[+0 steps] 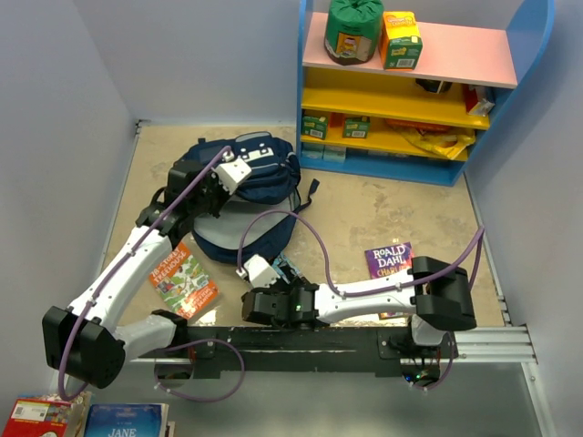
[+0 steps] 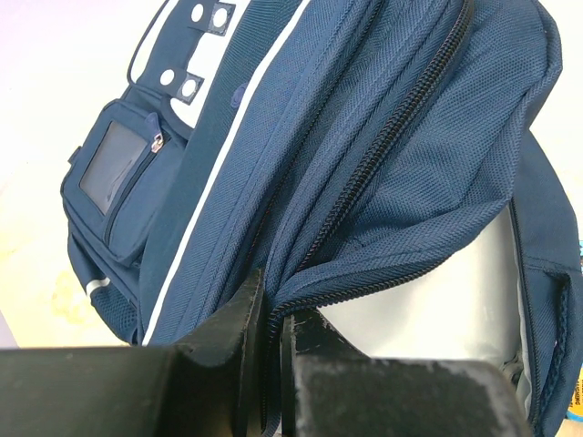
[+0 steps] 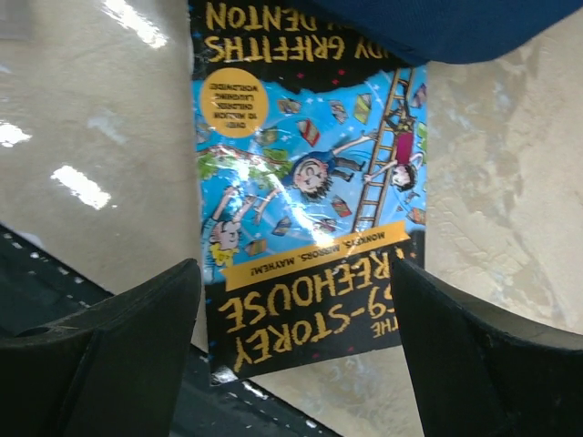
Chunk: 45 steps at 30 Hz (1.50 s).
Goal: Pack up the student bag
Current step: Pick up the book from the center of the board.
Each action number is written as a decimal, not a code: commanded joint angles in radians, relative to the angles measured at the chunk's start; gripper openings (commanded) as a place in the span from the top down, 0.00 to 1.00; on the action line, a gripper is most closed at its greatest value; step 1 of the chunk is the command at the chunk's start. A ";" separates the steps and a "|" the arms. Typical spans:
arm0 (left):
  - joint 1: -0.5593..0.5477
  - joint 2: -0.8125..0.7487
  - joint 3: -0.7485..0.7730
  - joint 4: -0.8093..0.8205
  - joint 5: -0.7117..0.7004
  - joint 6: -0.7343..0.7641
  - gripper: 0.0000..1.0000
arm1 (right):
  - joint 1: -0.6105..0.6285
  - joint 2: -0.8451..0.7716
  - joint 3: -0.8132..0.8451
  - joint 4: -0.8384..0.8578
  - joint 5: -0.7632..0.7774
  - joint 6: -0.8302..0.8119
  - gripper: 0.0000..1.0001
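Navy student bag (image 2: 410, 137) rim is pinched by left tool (image 2: 273, 314) while wide-spread right tool (image 3: 296, 305) must descend onto Treehouse book (image 3: 310, 182).

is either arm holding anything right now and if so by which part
The left gripper pinches the student bag by the zippered edge of its opening. The right gripper, open over a book, holds nothing.
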 commanded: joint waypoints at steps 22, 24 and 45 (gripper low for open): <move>0.053 -0.055 0.055 0.059 0.030 -0.038 1.00 | -0.125 0.044 -0.192 0.336 -0.324 -0.077 0.46; 0.059 -0.053 0.053 0.060 0.029 -0.038 1.00 | -0.147 0.030 -0.229 0.371 -0.369 -0.074 0.50; 0.071 -0.062 0.069 0.051 0.063 -0.047 1.00 | -0.152 -0.073 -0.172 0.198 -0.327 -0.080 1.00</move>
